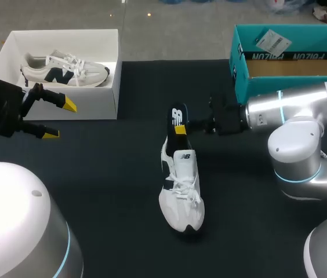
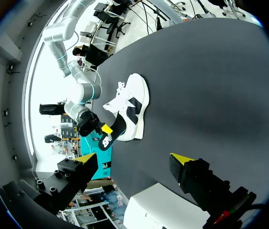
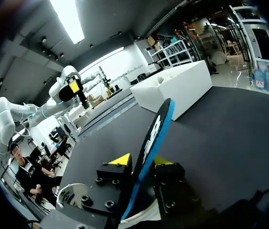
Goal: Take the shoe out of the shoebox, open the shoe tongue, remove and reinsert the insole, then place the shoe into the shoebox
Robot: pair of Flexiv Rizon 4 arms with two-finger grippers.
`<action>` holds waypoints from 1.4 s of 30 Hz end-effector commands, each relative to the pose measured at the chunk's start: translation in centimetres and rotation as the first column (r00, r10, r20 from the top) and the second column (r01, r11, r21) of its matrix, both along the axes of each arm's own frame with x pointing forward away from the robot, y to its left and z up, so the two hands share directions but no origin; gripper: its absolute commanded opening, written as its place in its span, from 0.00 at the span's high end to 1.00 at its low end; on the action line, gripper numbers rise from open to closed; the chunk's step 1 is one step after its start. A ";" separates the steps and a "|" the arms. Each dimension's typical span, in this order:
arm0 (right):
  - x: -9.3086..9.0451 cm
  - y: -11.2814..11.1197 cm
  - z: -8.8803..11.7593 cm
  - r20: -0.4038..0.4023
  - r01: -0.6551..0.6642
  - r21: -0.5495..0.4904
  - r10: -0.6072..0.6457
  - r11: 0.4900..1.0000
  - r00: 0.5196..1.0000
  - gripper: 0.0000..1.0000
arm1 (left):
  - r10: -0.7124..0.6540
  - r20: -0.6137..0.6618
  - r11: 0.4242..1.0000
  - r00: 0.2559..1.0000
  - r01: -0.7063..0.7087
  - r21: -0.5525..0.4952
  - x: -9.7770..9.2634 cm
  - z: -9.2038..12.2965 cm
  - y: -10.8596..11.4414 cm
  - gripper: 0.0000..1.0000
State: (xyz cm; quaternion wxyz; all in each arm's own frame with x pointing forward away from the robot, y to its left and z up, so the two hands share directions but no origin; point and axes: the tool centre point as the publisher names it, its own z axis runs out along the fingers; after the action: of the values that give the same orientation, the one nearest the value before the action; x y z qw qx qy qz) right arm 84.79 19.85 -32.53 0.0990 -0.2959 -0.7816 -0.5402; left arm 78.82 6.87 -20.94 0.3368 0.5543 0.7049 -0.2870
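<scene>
Insole (image 1: pixel 178 113) stands pinched between the closed fingers of the right pincer (image 1: pixel 181 129), over the heel of the shoe (image 1: pixel 181 191); best drawn straight along the shoe; left pincer (image 1: pixel 55 119) gapes empty, could steady it.

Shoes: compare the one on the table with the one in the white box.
The table shoe sits on the dark table, toe towards the camera; the boxed shoe lies crosswise in the white box. The right hand grips the table shoe's insole; nothing touches the boxed shoe. Both are white with dark markings.
</scene>
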 end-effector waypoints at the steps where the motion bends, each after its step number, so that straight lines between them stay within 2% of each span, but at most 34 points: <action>1: -0.5 0.2 -0.6 -0.015 0.009 -0.014 -0.009 1.000 1.000 1.00 | 0.001 -0.001 1.000 1.000 -0.001 0.005 0.0 0.1 0.0 0.00; 8: -1.9 -0.6 -1.6 -0.046 0.033 -0.015 -0.034 0.999 0.998 1.00 | 0.001 -0.001 1.000 1.000 -0.001 0.005 0.0 0.1 0.0 0.00; 18: -3.8 -0.1 -3.4 -0.094 0.018 -0.040 -0.022 0.999 0.995 1.00 | 0.001 -0.001 1.000 1.000 -0.001 0.005 0.0 0.1 0.0 0.00; 23: -3.8 0.1 -3.3 -0.097 0.001 -0.037 -0.005 0.999 0.995 1.00 | 0.001 -0.001 1.000 1.000 -0.001 0.005 0.0 0.1 0.0 0.00; 24: -3.7 0.2 -3.0 -0.090 0.000 -0.037 -0.003 0.999 0.996 0.73 | 0.001 -0.001 1.000 1.000 -0.001 0.005 0.0 0.1 0.0 0.00; 25: -3.6 0.2 -2.7 -0.082 0.000 -0.036 -0.003 0.999 0.997 0.53 | 0.001 -0.001 1.000 1.000 -0.001 0.005 0.0 0.1 0.0 0.00; 27: -3.2 0.3 -2.0 -0.068 0.001 -0.039 -0.004 0.999 0.998 0.43 | 0.001 -0.001 1.000 1.000 -0.001 0.005 0.0 0.1 0.0 0.00; 28: -3.0 0.3 -1.7 -0.059 0.001 -0.039 -0.003 0.999 0.998 0.42 | 0.001 -0.001 1.000 1.000 -0.001 0.005 0.0 0.1 0.0 0.00; 30: -2.7 0.4 -1.3 -0.047 -0.004 -0.044 0.002 0.999 0.999 0.44 | 0.001 -0.001 1.000 1.000 -0.001 0.005 0.0 0.1 0.0 0.00; 34: -1.8 0.4 -0.5 -0.021 -0.006 -0.057 0.004 0.998 1.000 0.54 | 0.001 -0.001 1.000 1.000 -0.001 0.005 0.0 0.1 0.0 0.00; 36: -1.6 0.4 -0.2 -0.012 -0.001 -0.053 0.000 0.999 1.000 0.76 | 0.001 -0.001 1.000 1.000 -0.001 0.005 0.0 0.1 0.0 0.00; 37: -1.6 0.4 -0.2 -0.011 -0.001 -0.054 0.001 0.999 1.000 0.97 | 0.001 -0.001 1.000 1.000 -0.001 0.005 0.0 0.1 0.0 0.00; 38: -1.6 0.4 -0.3 -0.012 -0.003 -0.062 0.003 0.998 1.000 1.00 | 0.001 -0.001 1.000 1.000 -0.001 0.005 0.0 0.1 0.0 0.00; 42: -2.1 0.4 -1.0 -0.029 -0.001 -0.074 -0.002 0.997 1.000 1.00 | 0.001 -0.001 1.000 1.000 -0.001 0.005 0.0 0.1 0.0 0.00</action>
State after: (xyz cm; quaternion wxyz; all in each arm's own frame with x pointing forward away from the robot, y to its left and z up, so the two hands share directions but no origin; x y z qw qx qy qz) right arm 82.83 19.98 -33.21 0.1006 -0.3029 -0.7981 -0.5111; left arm 78.81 6.87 -20.94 0.3368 0.5543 0.7049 -0.2870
